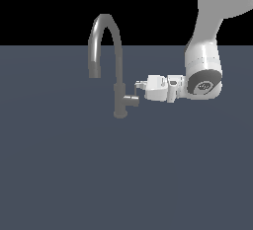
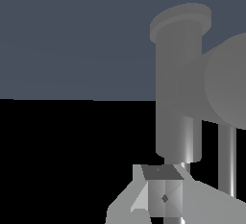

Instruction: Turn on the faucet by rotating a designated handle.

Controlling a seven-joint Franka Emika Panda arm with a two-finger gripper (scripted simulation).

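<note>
Exterior view: the faucet (image 1: pixel 117 93) stands upright on the dark blue-grey surface (image 1: pixel 64 174), its arched spout curving away from the arm. The arm (image 1: pixel 203 71) extends horizontally, with the gripper (image 1: pixel 139 86) pointing at the faucet body. The handle (image 1: pixel 131 100) projects from the body toward the gripper and lies just below the fingertips, very near them; contact cannot be confirmed. Whether the gripper is released or clenched cannot be determined.

Wrist view: the faucet (image 2: pixel 178 93) body and the handle (image 2: pixel 218 86) stub fill the area immediately ahead of one visible finger (image 2: pixel 163 194).
</note>
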